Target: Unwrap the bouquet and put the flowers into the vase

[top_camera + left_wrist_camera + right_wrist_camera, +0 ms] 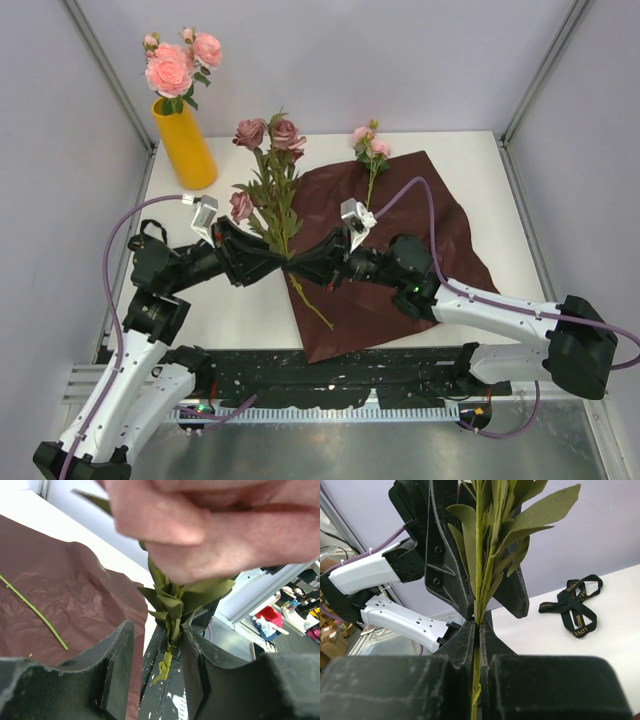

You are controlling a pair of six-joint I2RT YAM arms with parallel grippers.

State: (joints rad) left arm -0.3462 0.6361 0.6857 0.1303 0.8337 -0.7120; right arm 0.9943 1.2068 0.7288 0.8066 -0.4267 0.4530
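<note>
The unwrapping appears to be finished. The wrapping paper (430,235) is spread flat on the table (215,310), from the centre out towards four o'clock. The black ribbon (577,605) is seen lying loose on the table in the right wrist view.

Part of the flowers is already placed: pink roses (172,68) are stood in the vase (188,150), which is upright at ten o'clock. Two lots are left. A mauve bunch (272,175) is held at the centre, blooms towards twelve o'clock. A small pink sprig (371,148) is laid at the twelve o'clock edge of the paper, untouched.

The right gripper (478,626) is clenched on the stems of the mauve bunch. The left gripper (159,630) is set just beside it on the same stems, jaws parted on either side with a gap visible, so no grasp is made by it yet. The top of the left wrist view is filled by a blurred pink mass, probably a bloom, though that cannot be settled.

A handover to the left arm is judged to be in hand, the vase being on that side.
</note>
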